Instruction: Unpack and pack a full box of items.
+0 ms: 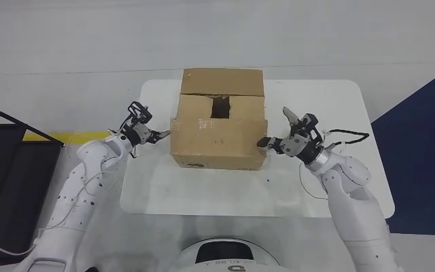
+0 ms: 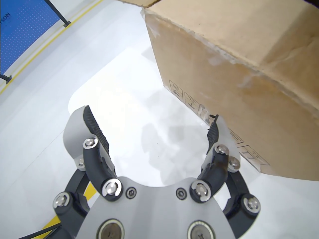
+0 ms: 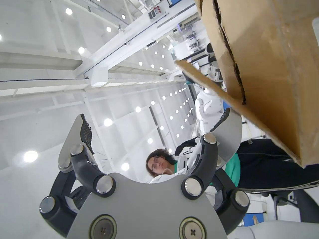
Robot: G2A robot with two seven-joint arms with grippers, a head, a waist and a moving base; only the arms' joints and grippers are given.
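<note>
We see the cardboard box (image 1: 217, 132) at the centre of the top view, sitting on the white table (image 1: 326, 190). Its far flap (image 1: 222, 81) is open, toward the top of the frame. The near flap is partly raised and the side flaps are down over the top, leaving a small dark gap (image 1: 219, 107) in the middle (we can make out nothing of the contents through it).

The left gripper (image 1: 151, 121) is at the left of the frame, just beside the box's left wall, its fingers spread wide with nothing between them. In the left wrist view the same gripper (image 2: 150, 115) hangs over bare table. One fingertip (image 2: 213, 128) seems to sit right against the lower part of the box (image 2: 236, 63), though we cannot tell whether it touches.

The right gripper (image 1: 275, 128) is at the right of the frame beside the box's right wall, also spread and holding nothing. Its finger lower in the frame is right at that wall. In the right wrist view that gripper (image 3: 154, 118) is close beside the box (image 3: 269, 63), with a flap edge (image 3: 199, 78) jutting out across one finger (image 3: 225, 119).
</note>
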